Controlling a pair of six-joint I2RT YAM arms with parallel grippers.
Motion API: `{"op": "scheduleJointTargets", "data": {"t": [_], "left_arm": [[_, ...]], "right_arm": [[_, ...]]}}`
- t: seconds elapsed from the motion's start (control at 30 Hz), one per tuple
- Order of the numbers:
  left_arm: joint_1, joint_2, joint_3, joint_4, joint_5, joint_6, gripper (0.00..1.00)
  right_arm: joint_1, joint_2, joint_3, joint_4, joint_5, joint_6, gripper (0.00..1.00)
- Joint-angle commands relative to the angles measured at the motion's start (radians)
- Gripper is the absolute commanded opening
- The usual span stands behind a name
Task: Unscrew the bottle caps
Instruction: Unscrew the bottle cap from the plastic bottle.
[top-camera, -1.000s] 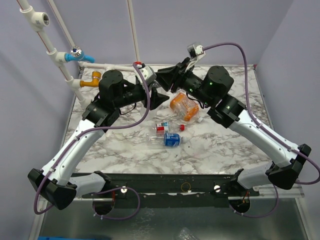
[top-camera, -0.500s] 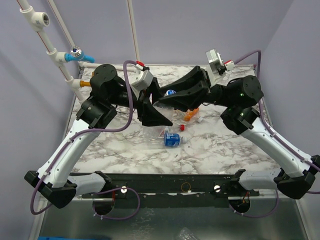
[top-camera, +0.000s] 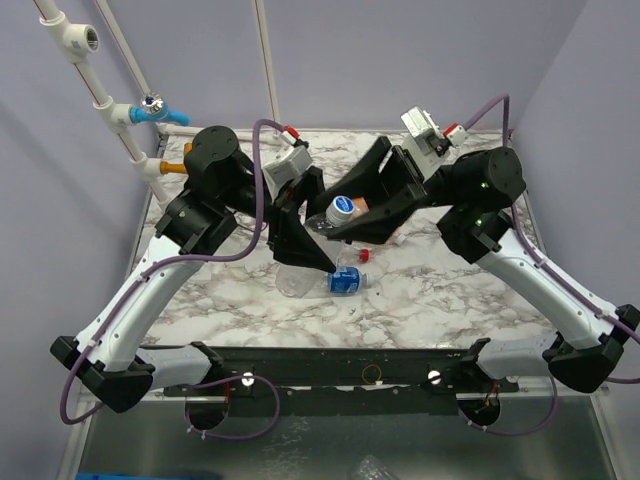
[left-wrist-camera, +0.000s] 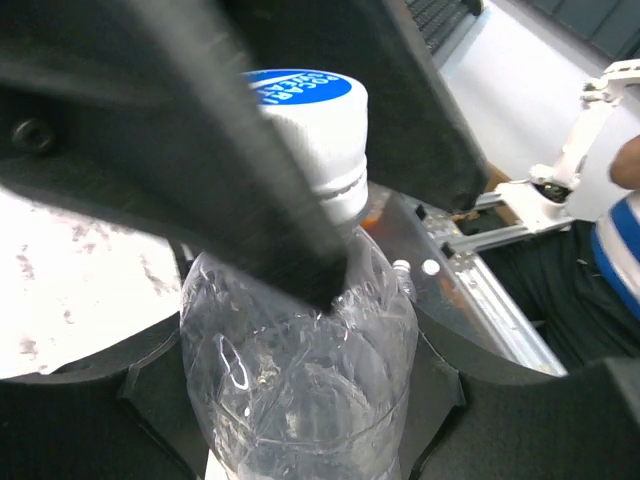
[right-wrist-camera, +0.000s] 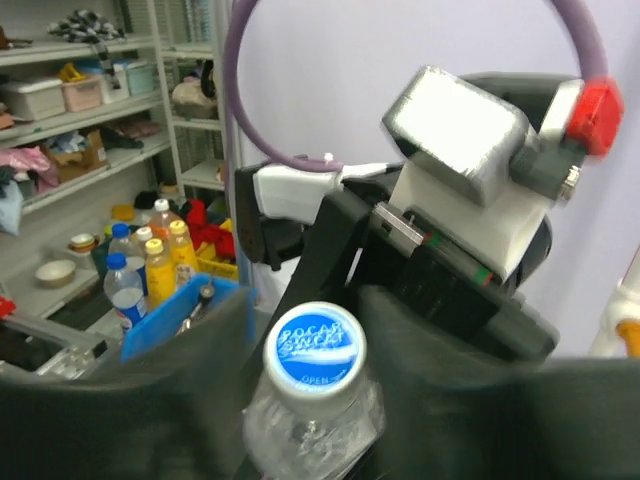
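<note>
Lavender walls (top-camera: 400, 60), white marbled tabletop (top-camera: 450, 290), white pipework (top-camera: 106, 104), cluttered storage shelves (right-wrist-camera: 80, 100)

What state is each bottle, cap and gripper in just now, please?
Clear plastic bottle: held aloft, gripped by left gripper.
Blue-and-white round screw cap: still on that bottle's neck.
Right gripper: open around the cap.
Blue-labelled clear bottle: lying on its side on marble table.
</note>
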Motion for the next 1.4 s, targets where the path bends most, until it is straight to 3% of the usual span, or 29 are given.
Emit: {"op": "scheduleJointTargets", "data": {"t": [0.0, 0.03, 0.1, 0.2, 0.37, 0.47, 0.67, 1.1, 1.27, 1.37], "left_arm": [[0.025, -0.043, 0.015, 0.079, -0.075, 0.060, 0.00], [0.027, -0.047, 0.008, 0.063, -0.105, 0.089, 0.00], [0.027, -0.055, -0.005, 0.021, -0.194, 0.167, 0.00], [0.027, -0.073, -0.034, -0.035, -0.349, 0.312, 0.00], [0.027, -0.111, -0.118, -0.048, -0.644, 0.540, 0.00], [0.026, -0.090, -0.113, -0.049, -0.765, 0.557, 0.00], [0.025, -0.062, -0.094, -0.049, -0.838, 0.532, 0.00], [0.026, -0.050, -0.087, -0.029, -0.841, 0.485, 0.00], [0.026, -0.050, -0.090, -0.016, -0.825, 0.466, 0.00], [0.025, -0.056, -0.100, -0.016, -0.814, 0.462, 0.00]], "right_arm": [[0.000, -0.092, 0.038, -0.321, 0.220, -0.196, 0.75], [-0.001, -0.102, 0.048, -0.360, 0.322, -0.221, 0.87], [0.000, -0.106, 0.075, -0.427, 0.506, -0.251, 0.92], [0.000, -0.092, 0.128, -0.519, 0.631, -0.266, 0.98], [0.002, -0.006, 0.274, -0.744, 0.736, -0.260, 0.96], [0.016, 0.028, 0.304, -0.786, 0.747, -0.260, 0.90], [0.041, 0.052, 0.305, -0.780, 0.767, -0.271, 0.88], [0.048, 0.039, 0.194, -0.703, 0.911, -0.284, 0.54], [0.048, 0.013, 0.149, -0.642, 0.914, -0.280, 0.24], [0.048, -0.011, 0.126, -0.603, 0.885, -0.290, 0.24]]}}
